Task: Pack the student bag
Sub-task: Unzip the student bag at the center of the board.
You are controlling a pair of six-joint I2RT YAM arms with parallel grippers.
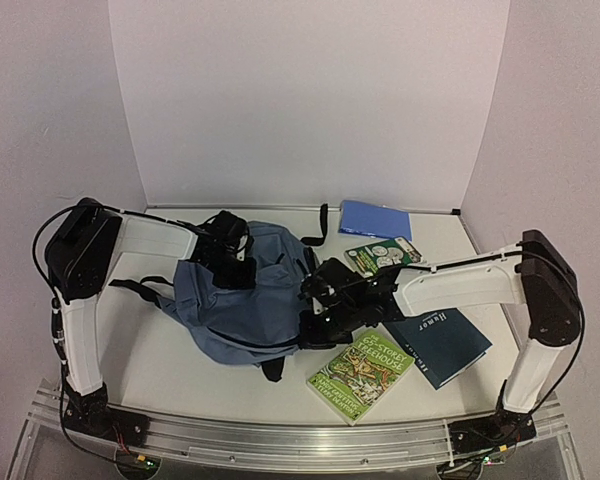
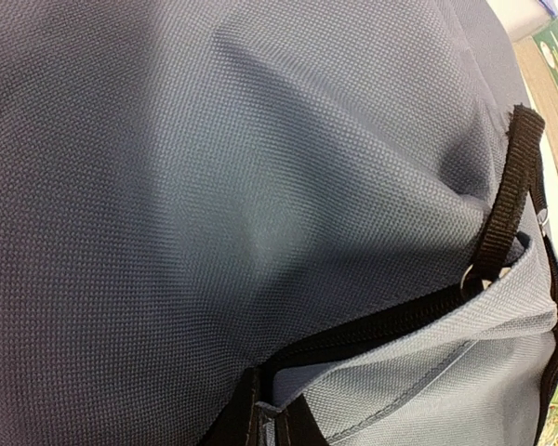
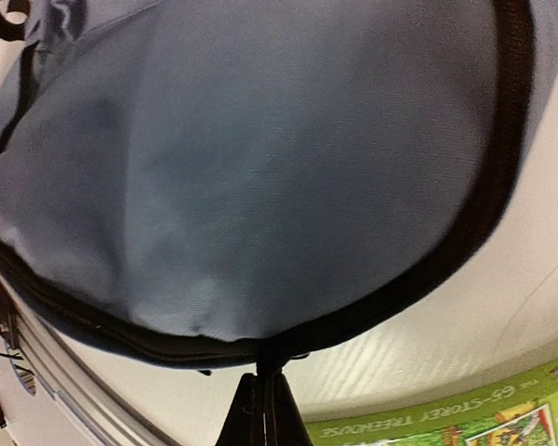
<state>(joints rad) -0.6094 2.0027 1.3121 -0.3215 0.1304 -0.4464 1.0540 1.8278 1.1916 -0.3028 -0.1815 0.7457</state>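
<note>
The student bag (image 1: 242,305) is a slate-blue backpack lying left of the table's middle, with black straps trailing out to the left and the back. My left gripper (image 1: 232,262) rests on the bag's top. In the left wrist view it (image 2: 268,411) is shut, pinching a fold of grey-blue fabric next to the black zipper (image 2: 372,325). My right gripper (image 1: 315,325) is at the bag's right edge. In the right wrist view it (image 3: 263,379) is shut on the black zipper edge (image 3: 428,269) of the bag (image 3: 260,158).
A green picture book (image 1: 362,372) lies front right of the bag and also shows in the right wrist view (image 3: 446,423). A dark navy book (image 1: 448,345) lies under the right arm. A second green book (image 1: 382,256) and a flat blue notebook (image 1: 375,218) lie at the back.
</note>
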